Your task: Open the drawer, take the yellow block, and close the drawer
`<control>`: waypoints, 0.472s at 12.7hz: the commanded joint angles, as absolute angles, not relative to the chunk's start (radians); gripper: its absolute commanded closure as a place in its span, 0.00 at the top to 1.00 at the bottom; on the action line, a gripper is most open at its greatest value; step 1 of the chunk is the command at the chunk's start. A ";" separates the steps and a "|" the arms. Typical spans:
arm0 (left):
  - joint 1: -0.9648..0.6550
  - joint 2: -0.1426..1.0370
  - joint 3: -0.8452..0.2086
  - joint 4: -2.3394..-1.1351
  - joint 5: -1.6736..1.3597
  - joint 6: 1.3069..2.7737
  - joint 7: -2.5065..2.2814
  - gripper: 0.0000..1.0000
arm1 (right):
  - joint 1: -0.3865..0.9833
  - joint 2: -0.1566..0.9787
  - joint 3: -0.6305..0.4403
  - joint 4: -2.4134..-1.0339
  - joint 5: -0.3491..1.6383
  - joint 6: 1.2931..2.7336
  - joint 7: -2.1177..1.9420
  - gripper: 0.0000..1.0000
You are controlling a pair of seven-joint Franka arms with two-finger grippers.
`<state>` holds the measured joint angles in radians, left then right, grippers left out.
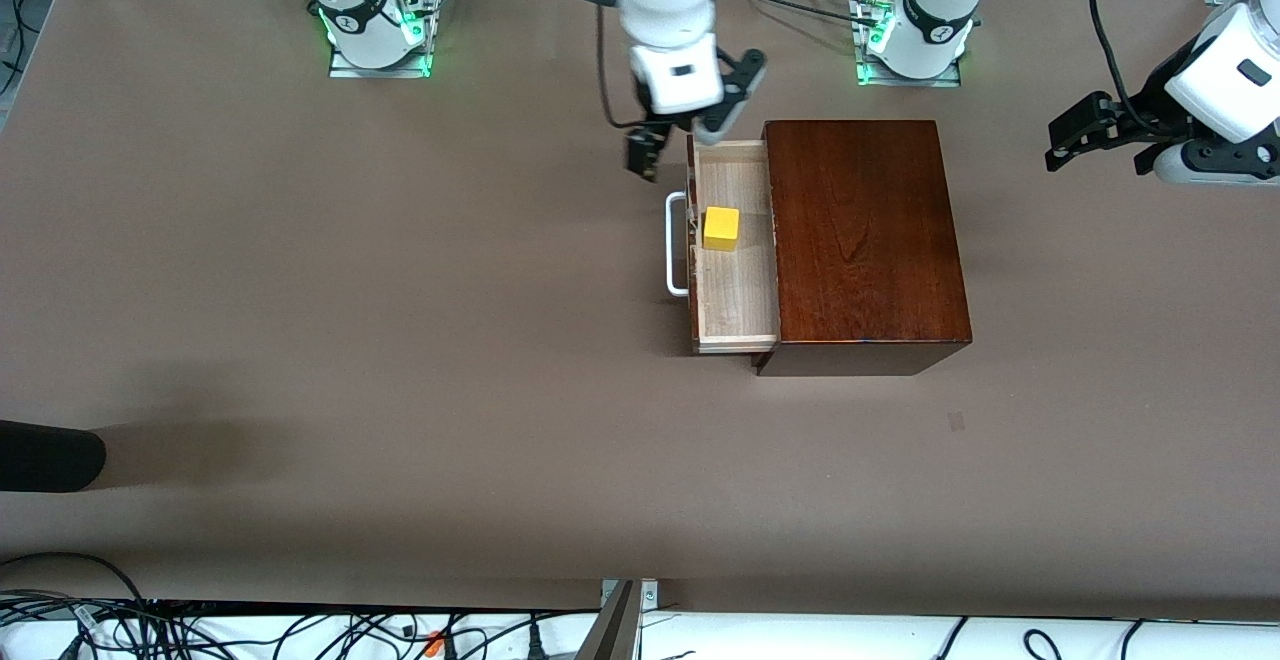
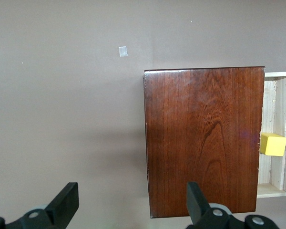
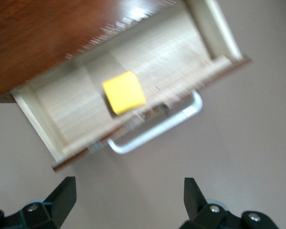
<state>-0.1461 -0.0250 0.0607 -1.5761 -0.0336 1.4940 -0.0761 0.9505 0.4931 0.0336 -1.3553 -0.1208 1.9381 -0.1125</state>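
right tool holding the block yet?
No, the yellow block sits in the open drawer; the right tool is open above it.

Drawer (image 1: 737, 245) pulled open, pale wood interior; yellow block (image 1: 721, 228) inside, near white-handled front.

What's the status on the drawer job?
Right tool open, empty, over the drawer's handle end. Left tool open, parked at its end of the table. Drawer pulled out, yellow block inside, untouched. Nothing blocking it.
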 commanded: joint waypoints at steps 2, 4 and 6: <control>-0.156 -0.049 0.069 -1.579 -0.028 1.493 -0.083 1.00 | 0.985 0.646 0.021 -1.207 -0.193 1.951 -0.242 1.00; -0.155 -0.040 0.075 -1.568 -0.041 1.493 -0.093 1.00 | 0.985 0.676 0.021 -1.200 -0.207 1.988 -0.328 1.00; -0.156 -0.025 0.074 -1.557 -0.040 1.491 -0.103 1.00 | 0.985 0.709 0.018 -1.192 -0.207 2.041 -0.351 1.00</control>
